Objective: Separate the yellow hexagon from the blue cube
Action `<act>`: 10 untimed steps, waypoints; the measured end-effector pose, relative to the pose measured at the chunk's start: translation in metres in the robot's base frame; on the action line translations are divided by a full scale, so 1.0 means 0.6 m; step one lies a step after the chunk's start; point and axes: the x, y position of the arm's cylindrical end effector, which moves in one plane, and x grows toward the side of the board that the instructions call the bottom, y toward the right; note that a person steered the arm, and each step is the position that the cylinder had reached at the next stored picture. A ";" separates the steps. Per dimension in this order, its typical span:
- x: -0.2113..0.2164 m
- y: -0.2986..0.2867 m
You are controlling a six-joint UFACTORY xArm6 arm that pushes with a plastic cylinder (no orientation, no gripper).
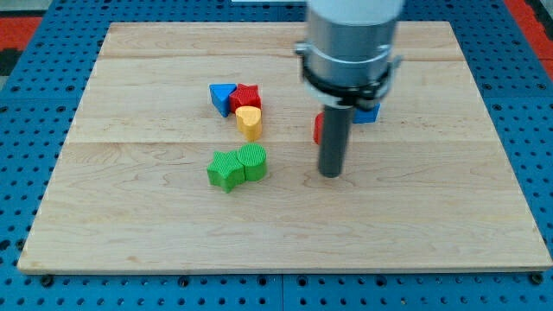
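In the camera view, your tip [331,174] rests on bare wood, touching no block. There are no jaws to read, only the rod. The blue cube [370,112] peeks out just behind the arm, a red block [318,128] beside it. You can't see the yellow hexagon; it is probably hidden behind the arm. Push blind and you may drag both together. The board [130,216] is pale wood on blue pegboard [26,104], with a cluster of other blocks well to the view's left.
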 end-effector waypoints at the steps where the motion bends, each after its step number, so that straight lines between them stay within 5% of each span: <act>1: -0.038 0.022; 3: -0.154 -0.116; 6: -0.101 -0.178; 8: -0.070 -0.087; 10: -0.162 0.005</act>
